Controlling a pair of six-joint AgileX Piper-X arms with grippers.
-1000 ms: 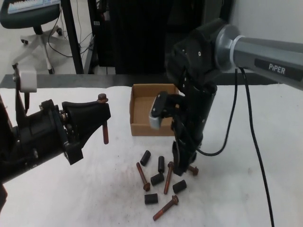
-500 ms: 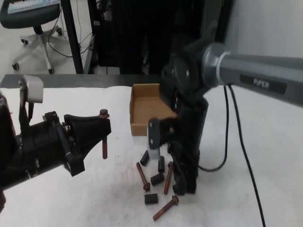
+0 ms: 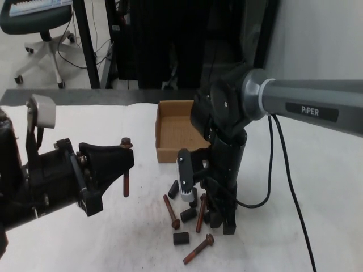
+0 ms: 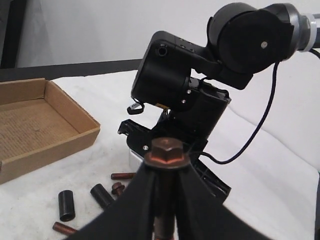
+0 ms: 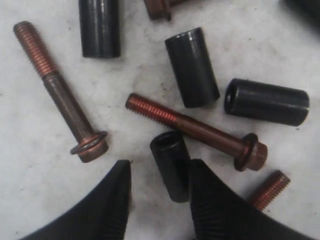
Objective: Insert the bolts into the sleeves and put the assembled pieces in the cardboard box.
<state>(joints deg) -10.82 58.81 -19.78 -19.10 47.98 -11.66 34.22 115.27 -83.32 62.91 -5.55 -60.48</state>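
Note:
My left gripper (image 3: pixel 120 160) is shut on a copper bolt (image 3: pixel 125 170), which hangs head up above the cloth to the left of the pile; its hex head (image 4: pixel 167 152) sits between the fingers in the left wrist view. My right gripper (image 3: pixel 218 218) is down at the pile, open. In the right wrist view the right gripper (image 5: pixel 160 167) has its two fingers (image 5: pixel 112 200) either side of a black sleeve (image 5: pixel 171 162) lying on the cloth. Around it lie more sleeves (image 5: pixel 192 67) and loose bolts (image 5: pixel 200 131). The cardboard box (image 3: pixel 176 130) stands open behind the pile.
Several loose bolts (image 3: pixel 199 248) and black sleeves (image 3: pixel 180 238) are scattered on the white cloth in front of the box. The right arm's cable (image 3: pixel 283 170) trails to the right. Bare cloth stretches to the far right and front left.
The right arm has come down and toward the front, bringing its gripper onto the pile. The left gripper with its bolt has sunk slightly.

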